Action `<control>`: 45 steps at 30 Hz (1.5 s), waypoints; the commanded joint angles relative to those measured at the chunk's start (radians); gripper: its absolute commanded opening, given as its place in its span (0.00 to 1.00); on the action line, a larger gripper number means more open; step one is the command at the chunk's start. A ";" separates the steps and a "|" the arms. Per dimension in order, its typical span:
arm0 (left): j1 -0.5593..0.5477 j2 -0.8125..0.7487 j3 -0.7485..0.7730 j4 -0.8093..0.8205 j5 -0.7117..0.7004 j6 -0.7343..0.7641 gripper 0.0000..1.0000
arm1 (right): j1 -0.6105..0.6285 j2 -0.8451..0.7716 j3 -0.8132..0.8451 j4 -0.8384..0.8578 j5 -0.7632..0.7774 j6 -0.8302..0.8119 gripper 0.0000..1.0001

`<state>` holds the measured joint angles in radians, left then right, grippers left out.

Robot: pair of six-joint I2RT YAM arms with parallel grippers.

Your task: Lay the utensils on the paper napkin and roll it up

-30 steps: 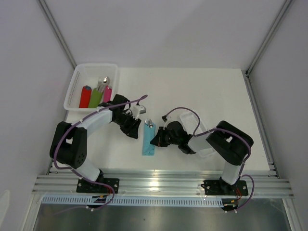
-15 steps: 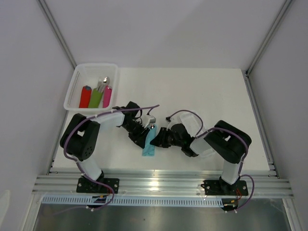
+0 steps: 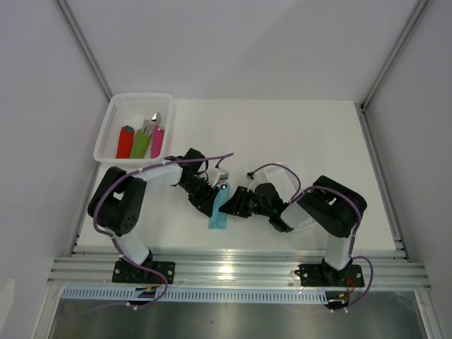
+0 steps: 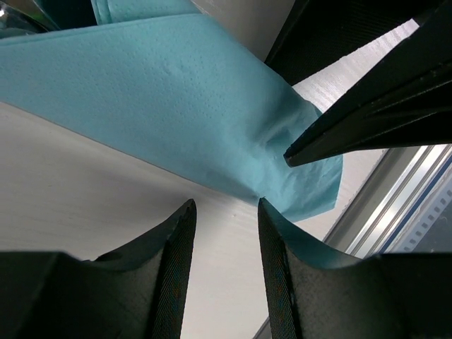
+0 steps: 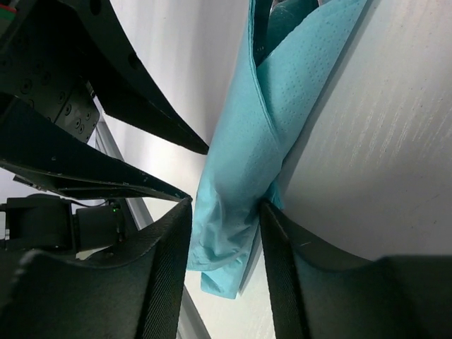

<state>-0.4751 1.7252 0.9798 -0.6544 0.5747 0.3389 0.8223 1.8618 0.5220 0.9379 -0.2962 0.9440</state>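
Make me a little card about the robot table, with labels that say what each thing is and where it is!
napkin: teal, rolled up, lying on the table
utensils: hidden in the roll, with a silver tip peeking out at the far end
left fingers: open, tips at the roll's left edge
right fingers: open, one on each side of the roll
basket: white, far left corner, holds red, green and pink rolls

Napkin lies on table, basket behind left.
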 commanded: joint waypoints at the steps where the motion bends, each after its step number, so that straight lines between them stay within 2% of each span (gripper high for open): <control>1: -0.002 0.002 0.003 0.024 -0.016 0.006 0.44 | 0.001 0.043 -0.016 -0.085 0.022 -0.011 0.49; 9: -0.002 0.016 0.006 0.032 -0.006 0.009 0.44 | 0.001 0.117 0.004 -0.033 0.019 0.021 0.46; 12: -0.002 0.013 0.011 0.021 -0.001 0.018 0.44 | 0.000 0.131 0.001 -0.031 0.028 0.035 0.27; 18: -0.002 -0.088 0.017 -0.005 0.019 0.071 0.44 | 0.001 0.132 0.010 -0.028 0.028 0.038 0.21; 26: -0.054 -0.208 0.003 0.004 0.007 0.123 0.45 | 0.005 0.123 0.036 -0.039 0.042 0.038 0.20; 32: -0.141 -0.112 -0.010 0.013 -0.053 0.118 0.38 | 0.009 0.119 0.029 -0.036 0.051 0.050 0.21; 42: -0.246 -0.079 -0.055 0.062 -0.157 0.130 0.38 | 0.015 0.119 0.024 -0.024 0.080 0.070 0.22; 45: -0.258 -0.069 -0.056 0.070 -0.186 0.135 0.38 | 0.017 0.117 0.015 -0.014 0.085 0.081 0.26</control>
<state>-0.7082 1.6337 0.9367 -0.6170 0.4400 0.4450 0.8322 1.9541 0.5591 1.0019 -0.2676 1.0386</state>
